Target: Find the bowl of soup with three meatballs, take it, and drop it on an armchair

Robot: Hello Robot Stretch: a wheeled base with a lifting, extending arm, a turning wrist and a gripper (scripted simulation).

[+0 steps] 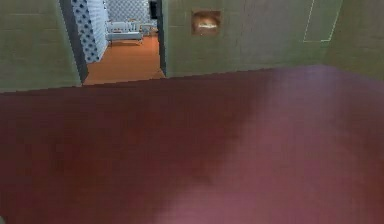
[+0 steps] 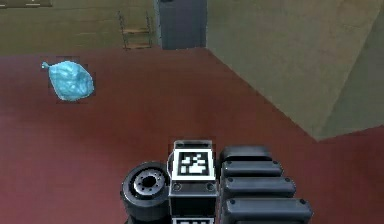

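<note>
At the arm side view's bottom edge the arm's black segments sit beside a white square with black marks. Left of it is the gripper's dark round body. Its far end cannot be made out, so I cannot tell whether it holds anything. Through a doorway at the forward view's upper left, a white seat stands on an orange floor, too small to say what kind.
Dark red floor spreads ahead and to the side. A pale blue crumpled bag-like thing lies on it. A small framed picture hangs on the olive wall. A grey door and a wooden chair-like frame stand far out.
</note>
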